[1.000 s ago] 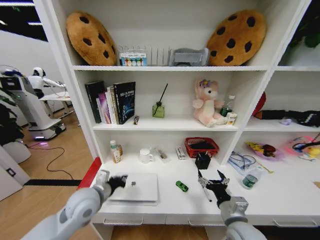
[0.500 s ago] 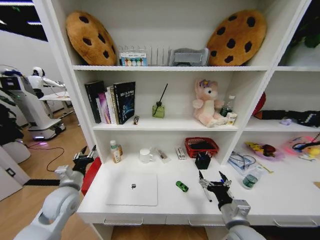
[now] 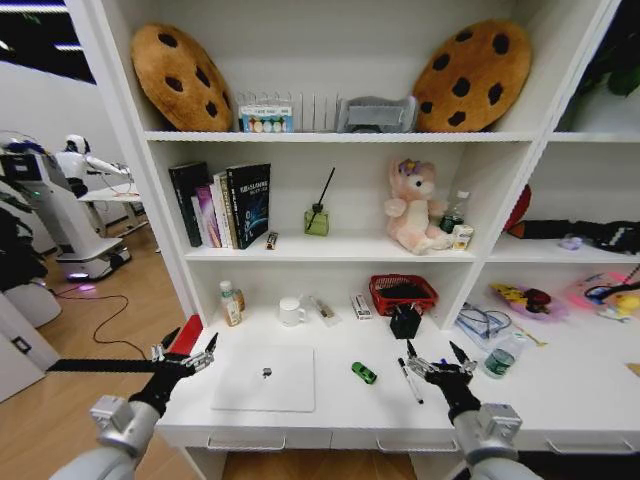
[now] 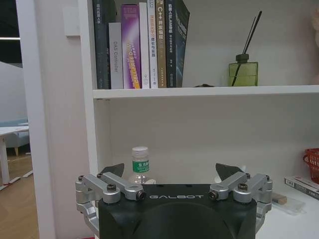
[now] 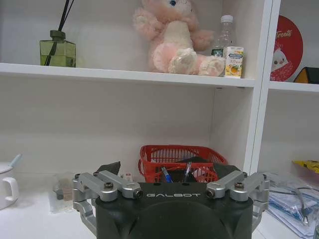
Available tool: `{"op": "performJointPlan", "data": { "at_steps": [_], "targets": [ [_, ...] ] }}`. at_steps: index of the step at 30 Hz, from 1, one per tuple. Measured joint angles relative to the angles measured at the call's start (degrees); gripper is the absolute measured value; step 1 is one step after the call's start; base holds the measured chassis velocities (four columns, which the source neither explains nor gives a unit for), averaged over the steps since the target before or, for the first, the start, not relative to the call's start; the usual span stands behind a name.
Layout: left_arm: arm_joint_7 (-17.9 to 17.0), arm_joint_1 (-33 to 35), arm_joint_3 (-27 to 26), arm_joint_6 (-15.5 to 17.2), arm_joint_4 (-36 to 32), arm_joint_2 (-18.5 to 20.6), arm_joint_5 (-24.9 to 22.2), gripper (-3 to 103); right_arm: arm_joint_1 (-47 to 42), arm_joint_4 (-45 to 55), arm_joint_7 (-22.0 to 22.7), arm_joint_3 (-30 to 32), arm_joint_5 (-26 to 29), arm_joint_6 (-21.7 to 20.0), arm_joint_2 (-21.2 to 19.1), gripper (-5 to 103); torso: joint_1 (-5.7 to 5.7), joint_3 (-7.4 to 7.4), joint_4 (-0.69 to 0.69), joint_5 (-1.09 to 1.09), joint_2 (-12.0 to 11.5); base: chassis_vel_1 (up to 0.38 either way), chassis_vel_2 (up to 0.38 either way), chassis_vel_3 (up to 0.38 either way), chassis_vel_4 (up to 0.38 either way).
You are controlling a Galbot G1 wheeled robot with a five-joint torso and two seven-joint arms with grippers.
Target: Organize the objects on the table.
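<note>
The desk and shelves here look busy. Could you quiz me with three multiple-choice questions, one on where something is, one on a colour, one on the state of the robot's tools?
1. Where does the silver laptop lie?
A. On the white table, left of the small green gadget
B. On the book shelf
C. In the red basket

2. What colour is the basket at the back of the table?
A. Blue
B. Red
C. Yellow

3. How are the left tool and right tool?
A. Both open, holding nothing
B. Left shut on a pen
C. Right shut on the laptop

Answers: 1 A, the closed laptop lies flat there. 2 B, its mesh is plainly red. 3 A, both tools' fingers are spread with nothing between.
</note>
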Motion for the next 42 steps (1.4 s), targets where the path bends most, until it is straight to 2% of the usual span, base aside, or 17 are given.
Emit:
{"op": "performJointPlan", "data": {
  "at_steps": [11,19,27,39,42],
  "targets": [
    [-1.4,-0.6,0.0,0.9,-0.1,-0.1,-0.4,100,-0.2,0.7,0.0,-0.2,-0.3,-0.3,0.4,100,0.0,0.01,0.02,0.01,0.0,0.0,0.0,0.0,0.0],
    [-1.6,-0.8,0.1,1.0,-0.1,0.0,-0.5,100,-0.3,2.0,-0.2,0.1,0.1,-2.9,-0.1,100,0.0,0.01,0.02,0.0,0.0,0.0,0.0,0.0,0.0],
    [-1.7,-0.8,0.1,1.0,-0.1,0.0,-0.5,100,-0.3,2.4,-1.1,0.4,0.3,-3.6,-0.3,100,0.01,0.01,0.02,0.0,0.0,-0.013,-0.014,0.014,0.012],
    [-1.7,-0.9,0.2,1.1,-0.1,0.1,-0.6,100,-0.5,2.7,-1.5,0.2,0.5,-3.1,-0.4,100,0.01,0.02,0.01,0.04,0.0,-0.158,-0.193,0.177,0.167],
    [-1.7,-0.9,0.2,1.1,-0.1,0.1,-0.6,100,-0.3,2.5,-1.5,-0.1,0.6,-2.8,-0.6,100,0.01,0.01,0.01,-0.03,0.0,-0.248,-0.263,0.238,0.229]
  ]
}}
